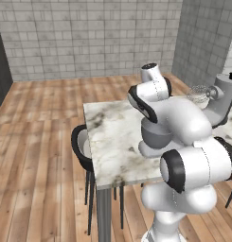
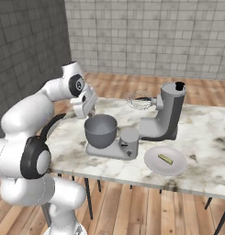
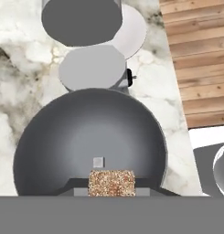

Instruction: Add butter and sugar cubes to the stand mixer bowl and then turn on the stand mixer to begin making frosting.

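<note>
Holding a sugar cube over the bowl, arm mid-task. Marble table point(image 2: 201, 133) carries everything; the stand mixer point(image 2: 166, 117) sits at its middle, head tilted back, whisk point(image 2: 139, 102) lifted clear to the left of the head, black knob point(image 2: 179, 85) on top. The stand mixer bowl point(image 2: 101, 130) stands on the mixer's base at the near left, rim open upward. In the hand view the stand mixer bowl point(image 3: 88, 141) lies directly below, inside looking empty apart from one small pale square near its middle; cannot tell if that is a cube already dropped or a fitting. A round white plate point(image 2: 165, 160) sits near right of the mixer base with the butter point(image 2: 165, 159) lying on it, untouched. The gripper point(image 2: 88, 109) hovers just above the bowl's left rim; jaws narrow, pinched on a speckled tan sugar cube point(image 3: 111, 183) seen between the tips in the hand view.

Progress, as I judge it: early. A cube is carried to the bowl but not yet released. Left to do: let the cube go, fetch any other cubes (none seen on the table from these views), move the butter from plate to bowl, then turn the mixer on.
</note>
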You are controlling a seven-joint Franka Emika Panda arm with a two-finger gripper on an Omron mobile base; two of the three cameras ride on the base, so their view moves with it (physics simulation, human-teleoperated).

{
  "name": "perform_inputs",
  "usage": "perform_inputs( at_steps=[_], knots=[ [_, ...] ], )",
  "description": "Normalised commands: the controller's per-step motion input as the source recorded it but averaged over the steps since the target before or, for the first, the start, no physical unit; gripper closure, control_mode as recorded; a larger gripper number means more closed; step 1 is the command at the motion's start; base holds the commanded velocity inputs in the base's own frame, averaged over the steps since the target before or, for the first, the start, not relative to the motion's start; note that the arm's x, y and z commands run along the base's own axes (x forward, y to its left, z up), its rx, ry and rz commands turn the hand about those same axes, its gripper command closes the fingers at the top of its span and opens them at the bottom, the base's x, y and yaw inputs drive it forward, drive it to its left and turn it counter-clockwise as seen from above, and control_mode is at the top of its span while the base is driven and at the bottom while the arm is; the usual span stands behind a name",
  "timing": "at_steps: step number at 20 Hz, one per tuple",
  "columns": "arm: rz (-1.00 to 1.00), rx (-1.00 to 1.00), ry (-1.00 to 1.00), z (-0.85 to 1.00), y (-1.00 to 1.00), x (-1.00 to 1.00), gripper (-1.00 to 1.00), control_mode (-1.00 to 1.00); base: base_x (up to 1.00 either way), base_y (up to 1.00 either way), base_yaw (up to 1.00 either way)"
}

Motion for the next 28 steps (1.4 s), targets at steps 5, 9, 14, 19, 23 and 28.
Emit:
perform_inputs(
  at_steps=[5, 9, 14, 19, 23, 28],
  knots=[
    [0.00, 0.00, 0.00, -0.44, -0.10, 0.00, 1.00, -1.00, 0.00, 0.00, 0.00],
    [0.00, 0.00, 0.02, -0.46, 0.00, 0.00, 1.00, -1.00, 0.00, 0.00, 0.00],
    [0.00, 0.00, 0.04, -0.35, -0.02, 0.06, 1.00, -1.00, 0.00, 0.00, 0.00],
    [0.00, 0.00, 0.05, -0.33, -0.02, 0.13, 1.00, -1.00, 0.00, 0.00, 0.00],
    [0.00, 0.00, 0.05, -0.30, -0.07, 0.18, 1.00, -1.00, 0.00, 0.00, 0.00],
    [0.00, 0.00, 0.04, -0.27, -0.10, 0.29, 1.00, -1.00, 0.00, 0.00, 0.00]
  ],
)
